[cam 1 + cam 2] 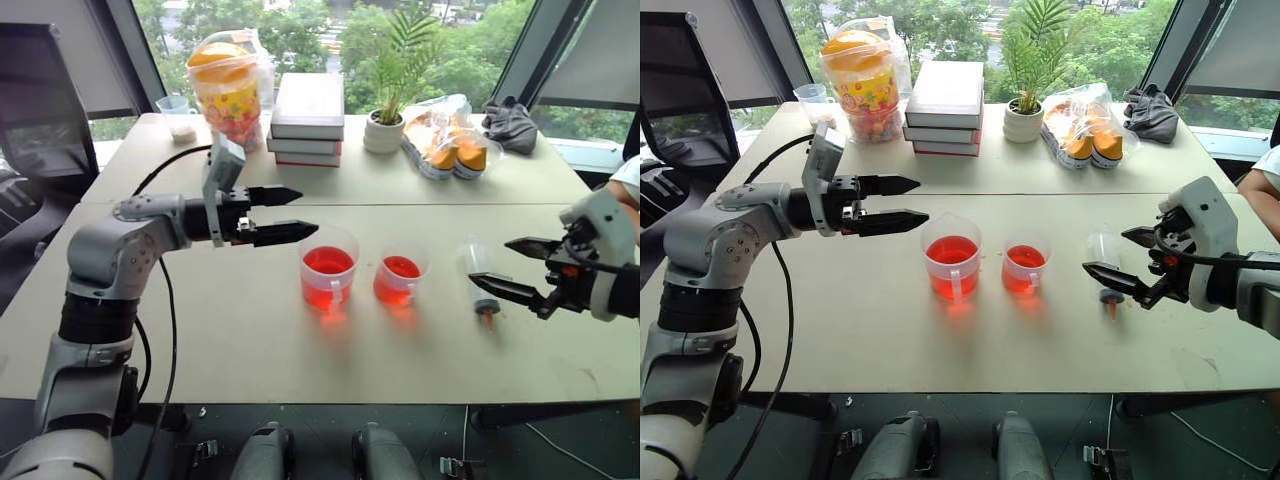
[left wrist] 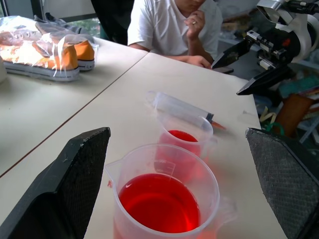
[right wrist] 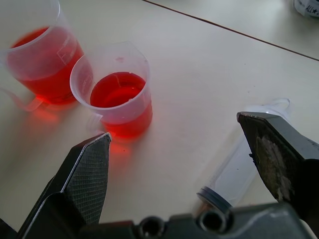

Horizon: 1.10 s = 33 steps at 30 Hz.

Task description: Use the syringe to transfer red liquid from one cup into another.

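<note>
your left fingers and right fingers are both released; the syringe lies on the bench, ungrasped.

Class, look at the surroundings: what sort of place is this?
Probably an office or meeting room: large pale tables by tall windows onto trees, a black office chair, stacked hardcover books, and a small white-potted plant.
</note>
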{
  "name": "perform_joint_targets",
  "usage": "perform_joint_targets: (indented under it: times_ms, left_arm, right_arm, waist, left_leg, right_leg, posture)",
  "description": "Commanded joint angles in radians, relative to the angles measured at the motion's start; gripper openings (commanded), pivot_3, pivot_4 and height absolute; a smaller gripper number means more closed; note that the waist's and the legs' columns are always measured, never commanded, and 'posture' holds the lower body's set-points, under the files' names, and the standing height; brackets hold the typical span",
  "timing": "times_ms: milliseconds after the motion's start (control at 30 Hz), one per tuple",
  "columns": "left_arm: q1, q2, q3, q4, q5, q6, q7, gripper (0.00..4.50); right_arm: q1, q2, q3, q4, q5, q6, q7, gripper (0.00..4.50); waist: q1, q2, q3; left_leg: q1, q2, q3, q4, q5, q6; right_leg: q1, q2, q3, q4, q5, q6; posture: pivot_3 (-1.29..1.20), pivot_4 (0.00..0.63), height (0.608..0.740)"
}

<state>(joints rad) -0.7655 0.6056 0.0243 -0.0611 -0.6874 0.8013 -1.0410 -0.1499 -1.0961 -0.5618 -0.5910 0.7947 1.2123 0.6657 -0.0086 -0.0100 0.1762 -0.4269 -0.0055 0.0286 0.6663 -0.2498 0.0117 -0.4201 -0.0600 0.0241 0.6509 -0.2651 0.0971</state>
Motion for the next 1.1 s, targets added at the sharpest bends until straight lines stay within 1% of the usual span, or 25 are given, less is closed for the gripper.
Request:
perform_joint_targets:
  times_ms: [33, 233, 367, 733, 800, 867, 933, 1000, 1100]
  left_arm:
    - [-0.003, -0.008, 0.023, -0.031, -0.026, -0.005, 0.001, 4.5]
    - [-0.004, -0.015, 0.033, -0.039, -0.051, 0.007, 0.004, 4.5]
    - [0.008, -0.005, 0.041, -0.045, -0.051, -0.002, 0.007, 4.5]
    - [0.024, -0.015, 0.024, -0.047, -0.038, -0.034, 0.013, 4.5]
    - [0.021, -0.02, 0.02, -0.044, -0.036, -0.04, 0.015, 4.5]
    - [0.016, -0.028, 0.014, -0.044, -0.032, -0.047, 0.017, 4.5]
    - [0.015, -0.04, 0.006, -0.04, -0.023, -0.062, 0.019, 4.5]
    - [0.015, -0.053, 0.003, -0.038, -0.017, -0.07, 0.026, 4.5]
    - [0.022, -0.062, 0.002, -0.045, -0.015, -0.071, 0.028, 4.5]
  right_arm:
    - [0.003, -0.023, -0.011, -0.003, -0.012, -0.029, 0.015, 4.47]
    - [0.025, -0.039, 0.012, 0.035, -0.046, -0.065, 0.04, 4.47]
    - [0.018, -0.039, 0.025, 0.045, -0.056, -0.067, 0.036, 4.47]
    - [-0.01, -0.05, 0.047, 0.064, -0.073, -0.057, 0.026, 4.47]
    - [-0.042, -0.042, 0.071, 0.087, -0.084, -0.05, -0.002, 4.47]
    - [-0.105, -0.036, 0.117, 0.13, -0.091, -0.02, -0.04, 4.47]
    - [-0.215, -0.009, 0.19, 0.208, -0.096, 0.062, -0.097, 4.47]
    - [-0.341, 0.017, 0.29, 0.322, -0.132, 0.166, -0.153, 4.47]
    - [-0.491, 0.064, 0.386, 0.479, -0.183, 0.255, -0.2, 4.47]
  waist:
    - [-0.001, 0.0, 0.0]
    - [-0.001, 0.0, 0.0]
    - [-0.001, 0.0, 0.0]
    - [-0.001, 0.0, 0.0]
    - [-0.001, 0.0, 0.0]
    - [-0.002, 0.0, 0.0]
    - [-0.006, 0.0, 0.0]
    - [-0.006, 0.0, 0.0]
    - [-0.004, 0.0, 0.0]
  left_leg:
    - [0.0, 0.0, 0.0, 0.0, 0.0, 0.0]
    - [0.0, 0.0, 0.0, 0.0, 0.0, 0.0]
    - [0.0, 0.0, 0.0, 0.0, 0.0, 0.0]
    - [0.0, 0.0, 0.0, 0.0, 0.0, 0.0]
    - [0.0, 0.0, 0.0, 0.0, 0.0, 0.0]
    - [0.0, 0.0, 0.0, 0.0, 0.0, 0.0]
    - [0.001, 0.0, 0.0, 0.001, 0.0, 0.0]
    - [0.002, 0.0, 0.001, 0.001, 0.0, 0.0]
    - [0.002, 0.0, 0.0, 0.0, 0.0, 0.0]
  right_leg:
    - [0.0, 0.0, 0.0, 0.0, 0.0, 0.0]
    - [0.0, 0.0, 0.0, 0.0, 0.0, 0.0]
    - [0.0, 0.0, 0.0, 0.0, 0.0, 0.0]
    - [0.0, 0.0, 0.0, 0.0, 0.0, 0.0]
    - [0.0, 0.0, 0.0, 0.0, 0.0, 0.0]
    - [0.0, 0.0, 0.0, 0.0, 0.0, 0.0]
    - [0.001, 0.0, 0.0, 0.0, 0.0, 0.0]
    - [0.001, -0.001, 0.001, 0.0, 0.0, 0.0]
    - [0.001, -0.001, 0.001, 0.0, 0.0, -0.001]
  posture:
    - [0.0, 0.15, 0.74]
    - [0.0, 0.15, 0.74]
    - [0.0, 0.15, 0.74]
    - [0.0, 0.15, 0.74]
    - [0.0, 0.15, 0.74]
    - [0.0, 0.15, 0.74]
    - [0.0, 0.15, 0.74]
    - [0.0, 0.15, 0.74]
    - [0.0, 0.15, 0.74]
